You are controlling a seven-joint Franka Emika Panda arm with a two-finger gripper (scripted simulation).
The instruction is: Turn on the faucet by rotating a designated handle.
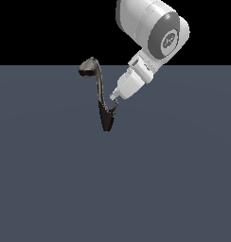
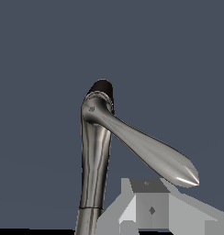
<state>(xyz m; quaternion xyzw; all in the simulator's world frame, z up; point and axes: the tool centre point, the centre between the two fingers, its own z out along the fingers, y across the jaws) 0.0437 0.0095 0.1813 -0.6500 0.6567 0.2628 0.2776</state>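
Note:
The faucet (image 1: 99, 90) stands on the grey floor, its bulbous head toward the exterior view's left and its dark tapered base (image 1: 106, 122) below. The thin pale handle (image 1: 112, 109) branches off the base toward the exterior view's right. My gripper (image 1: 114, 98) hangs just above the handle's tip, fingers together with nothing between them; I cannot tell whether it touches. In the wrist view the handle (image 2: 153, 150) is a tapered spike beside the thicker neck (image 2: 93, 170). The gripper (image 2: 149, 193) sits close under the spike's tip.
The flat grey floor (image 1: 174, 189) stretches all around the faucet. The arm's white wrist (image 1: 155, 28) reaches down from the exterior view's upper right.

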